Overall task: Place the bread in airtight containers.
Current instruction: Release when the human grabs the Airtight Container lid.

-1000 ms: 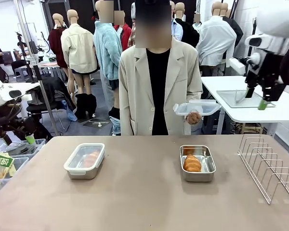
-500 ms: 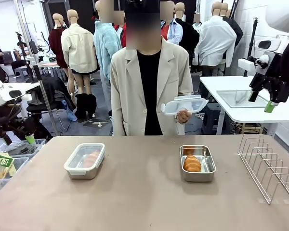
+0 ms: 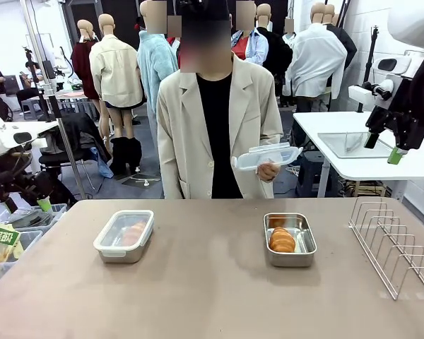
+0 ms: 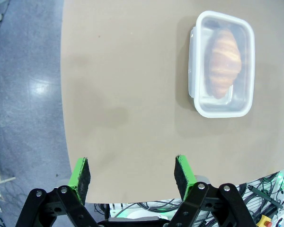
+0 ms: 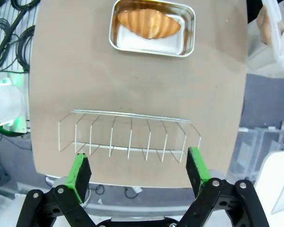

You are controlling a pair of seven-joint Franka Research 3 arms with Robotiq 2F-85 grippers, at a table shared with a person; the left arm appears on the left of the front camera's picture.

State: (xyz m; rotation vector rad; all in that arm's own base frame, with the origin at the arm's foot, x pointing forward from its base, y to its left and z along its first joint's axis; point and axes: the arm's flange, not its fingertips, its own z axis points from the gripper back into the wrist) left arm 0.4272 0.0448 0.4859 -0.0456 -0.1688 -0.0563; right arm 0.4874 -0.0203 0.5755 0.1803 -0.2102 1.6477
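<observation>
— So, what are our jaws doing?
— We see both sets wide open and holding nothing. Our left gripper [image 4: 132, 172] hangs over the table [image 4: 123, 94] edge. Our right gripper [image 5: 138, 170] hangs above the wire rack [image 5: 128, 135].
— Where is the bread?
— We see one roll [image 3: 133, 231] in the closed box [image 3: 124, 236] on the left. We see the other roll [image 3: 282, 240] in the open box [image 3: 290, 239] on the right.
— And its lid?
— We see the person's hand [image 3: 268, 170] holding the lid [image 3: 267, 156] up behind the table.
</observation>
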